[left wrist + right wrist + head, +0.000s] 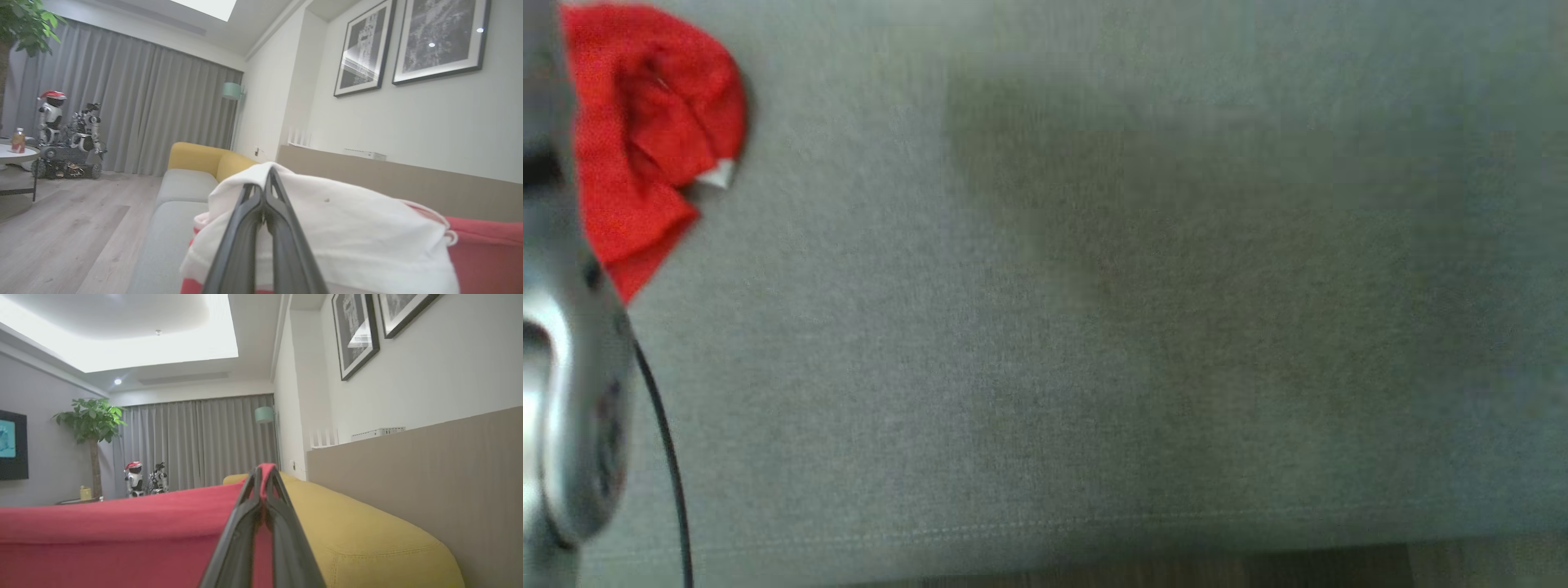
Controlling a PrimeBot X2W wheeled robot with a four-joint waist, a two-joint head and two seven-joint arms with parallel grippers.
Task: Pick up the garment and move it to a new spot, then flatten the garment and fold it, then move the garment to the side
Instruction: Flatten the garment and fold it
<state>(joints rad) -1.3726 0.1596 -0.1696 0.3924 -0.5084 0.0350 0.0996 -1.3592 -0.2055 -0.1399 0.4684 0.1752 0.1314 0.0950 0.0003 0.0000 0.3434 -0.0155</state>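
The red-and-white garment [645, 122] is seen bunched at the grey seat's [1094, 327] far left corner, partly hidden by a pale forearm [572, 392]. It is pinched by the left gripper [265, 183] and the right gripper [263, 475] alike. A yellow backrest [359, 531] is revealed by the wrist views.

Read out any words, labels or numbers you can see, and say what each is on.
No text can be read.
On the garment: no print seen.
On the bottle: label too small.
On the framed pictures: no legible words.
On the screen: blurred.
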